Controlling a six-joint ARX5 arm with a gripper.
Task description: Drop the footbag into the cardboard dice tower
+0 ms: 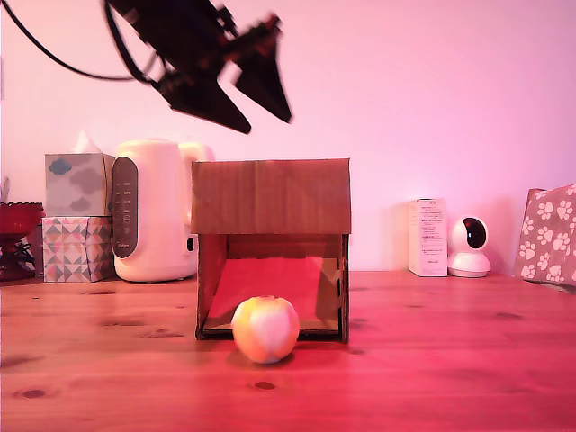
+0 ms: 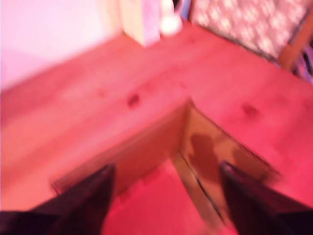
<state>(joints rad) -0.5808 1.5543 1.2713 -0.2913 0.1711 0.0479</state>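
The footbag (image 1: 265,328), a pale yellow and orange ball, rests on the wooden table just in front of the cardboard dice tower's (image 1: 271,198) low front opening. The red ramp (image 1: 270,283) shows inside that opening. My gripper (image 1: 268,124) hangs in the air above the tower's top, toward the exterior view's left, open and holding nothing. The blurred wrist view looks down into the tower's open top (image 2: 195,147), with the red ramp (image 2: 156,205) below and both dark fingertips (image 2: 98,191) spread apart. No footbag shows in the wrist view.
A white kettle-like appliance (image 1: 153,211), a tissue box (image 1: 77,184) and a patterned box (image 1: 76,249) stand behind on the exterior view's left. A white carton (image 1: 427,237), a small white camera (image 1: 469,247) and a paw-print box (image 1: 548,234) stand at the right.
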